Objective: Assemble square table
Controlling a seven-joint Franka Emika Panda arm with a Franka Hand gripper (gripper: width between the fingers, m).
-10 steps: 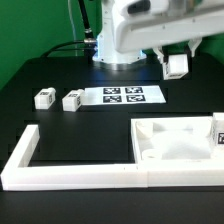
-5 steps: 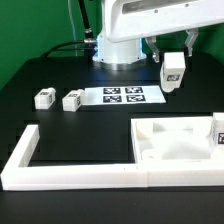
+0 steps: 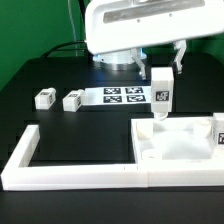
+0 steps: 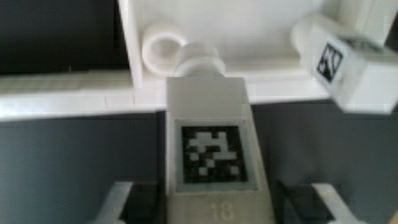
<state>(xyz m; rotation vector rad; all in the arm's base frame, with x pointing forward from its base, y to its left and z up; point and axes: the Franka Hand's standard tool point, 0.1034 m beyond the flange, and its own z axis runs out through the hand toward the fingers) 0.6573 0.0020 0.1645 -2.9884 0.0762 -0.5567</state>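
My gripper [image 3: 160, 76] is shut on a white leg block [image 3: 159, 93] and holds it upright by its top. The leg's lower end hangs at the far corner of the square table's white slab [image 3: 185, 152], on the exterior view's left side of it. In the wrist view the tagged leg [image 4: 214, 130] runs out from between my fingers [image 4: 134, 203], and its tip sits at a round corner hole [image 4: 169, 47]. I cannot tell if it touches. Another leg [image 3: 218, 135] stands on the slab at the exterior view's right edge.
Two loose leg blocks [image 3: 44, 98] [image 3: 72, 100] lie on the black table at the exterior view's left, beside the marker board [image 3: 122, 96]. The long white L-shaped border wall [image 3: 70, 176] runs along the front and holds the slab.
The gripper has carried the leg down and toward the exterior view's left, from above the table's back right to the slab's corner. The leg now stands upright.
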